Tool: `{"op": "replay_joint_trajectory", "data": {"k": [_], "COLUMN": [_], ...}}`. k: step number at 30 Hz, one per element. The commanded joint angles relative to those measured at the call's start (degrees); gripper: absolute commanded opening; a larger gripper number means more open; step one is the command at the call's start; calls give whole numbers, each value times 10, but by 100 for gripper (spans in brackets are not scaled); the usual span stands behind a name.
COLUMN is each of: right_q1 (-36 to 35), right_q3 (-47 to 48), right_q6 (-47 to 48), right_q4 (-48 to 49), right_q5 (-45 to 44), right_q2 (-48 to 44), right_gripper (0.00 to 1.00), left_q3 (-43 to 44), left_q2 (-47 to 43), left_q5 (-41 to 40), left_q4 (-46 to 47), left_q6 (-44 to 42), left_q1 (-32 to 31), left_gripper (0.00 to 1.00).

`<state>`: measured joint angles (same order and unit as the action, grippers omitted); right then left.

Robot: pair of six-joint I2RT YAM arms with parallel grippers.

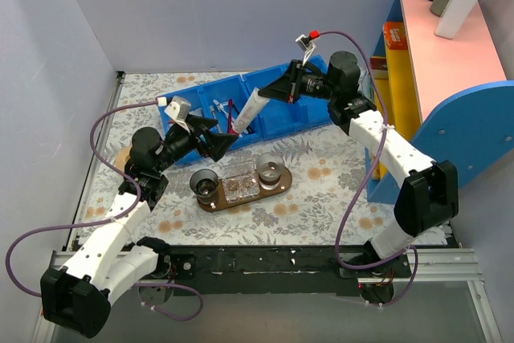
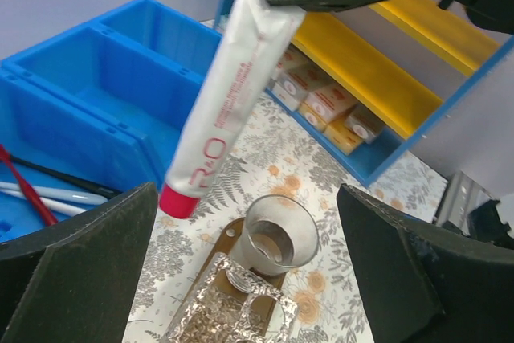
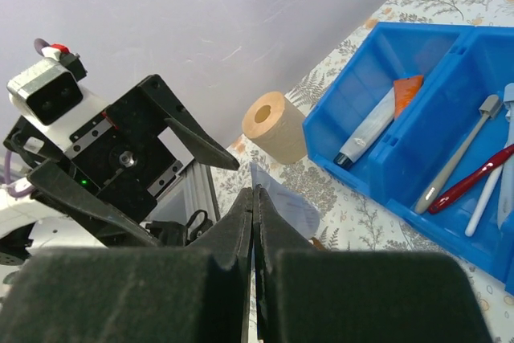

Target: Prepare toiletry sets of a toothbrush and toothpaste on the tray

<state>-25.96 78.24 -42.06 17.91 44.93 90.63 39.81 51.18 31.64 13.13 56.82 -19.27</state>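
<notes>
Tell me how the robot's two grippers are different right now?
The left gripper has its fingers spread wide and holds nothing; the right gripper has its fingers pinched shut on the toothpaste, gripping the flat end so the red cap hangs down. The left sits lower, beside the tube. Both are black.

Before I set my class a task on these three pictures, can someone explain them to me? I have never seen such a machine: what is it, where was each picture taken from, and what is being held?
These are two robot arms bolted at the near edge of a table. One picture looks down from above; the other two come from a camera on each wrist.

The right end effector is shut on the crimped end of the toothpaste, a white tube with a red cap hanging downward. The left end effector stands open near it, holding nothing.

On the floral tablecloth lies the tray, a dark wooden board carrying two glass cups and a silvery dish. Behind it, blue bins hold toothbrushes and another tube.
</notes>
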Motion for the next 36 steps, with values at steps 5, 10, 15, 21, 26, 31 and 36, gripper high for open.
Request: {"op": "replay_joint_trajectory", "data": {"k": [5, 10, 15, 21, 26, 31, 36], "right_q1": [-2, -3, -7, -21, -58, -106, -152], "right_q3": [61, 95, 132, 151, 154, 168, 182], "right_q6": [145, 232, 308, 383, 419, 472, 507], "right_q4": [-96, -178, -276, -351, -384, -429, -453], "right_q5": [-23, -14, 0, 11, -4, -51, -95], "right_q2": [-27, -56, -70, -88, -95, -86, -70], "right_gripper": [1, 1, 1, 1, 1, 1, 1], "left_q3": [22, 39, 66, 83, 72, 76, 68], "left_q2": [-15, 18, 55, 74, 68, 73, 63], "left_q5": [-176, -181, -250, -341, -323, -323, -317], "left_q4": [-56, -83, -128, -176, -166, -171, -160], "left_q6": [7, 20, 37, 28, 32, 33, 29], "left_q1": [1, 19, 50, 53, 53, 53, 53], "left_gripper": [98, 98, 98, 98, 98, 98, 98]}}
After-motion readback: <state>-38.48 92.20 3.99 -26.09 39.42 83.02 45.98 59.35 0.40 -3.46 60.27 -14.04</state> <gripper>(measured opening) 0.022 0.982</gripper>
